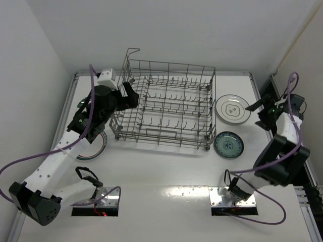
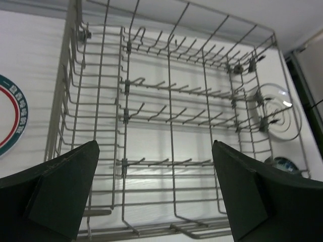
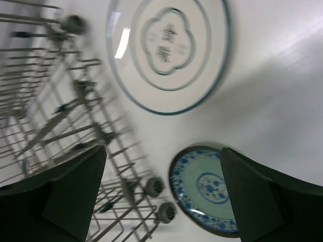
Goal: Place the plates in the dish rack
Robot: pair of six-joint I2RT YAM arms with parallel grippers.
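Plates are all lying flat on the tabletop, none in the dish rack yet: a patterned white plate and a small teal-blue plate right of it, a banded plate left. Spread and empty, the left fingers are hovering over the rack and the right fingers above the right-hand pair. Loading is seemingly just starting; the next move is descending onto a rim.

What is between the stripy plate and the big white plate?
The grey wire dish rack stands between the stripy plate and the big white plate. The top view shows it.
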